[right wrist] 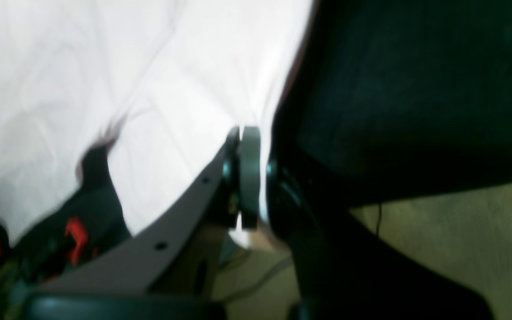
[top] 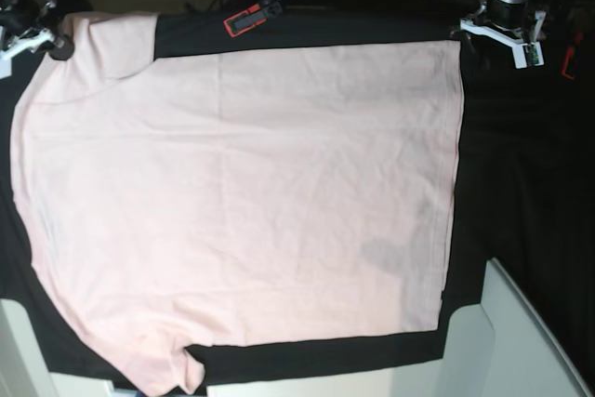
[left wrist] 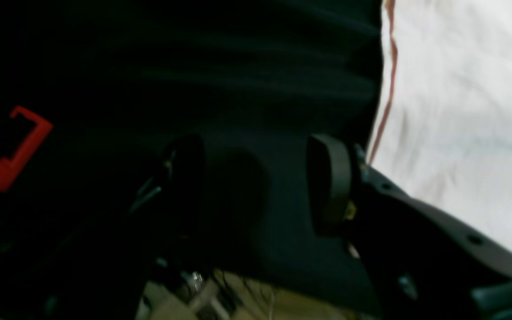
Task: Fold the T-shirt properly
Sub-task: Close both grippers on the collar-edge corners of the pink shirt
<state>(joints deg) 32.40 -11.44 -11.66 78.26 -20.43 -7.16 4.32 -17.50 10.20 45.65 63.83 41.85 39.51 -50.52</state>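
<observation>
The T-shirt lies spread flat, unfolded, on the black-clothed tabletop. Right fingers are pinched, seemingly on its edge; left fingers stand wide, empty. All folds remain.

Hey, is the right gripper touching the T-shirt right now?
Touching. In the right wrist view, the right gripper has its jaws pressed together on the edge of the T-shirt, with a sliver of pale fabric showing between the pads.
</observation>
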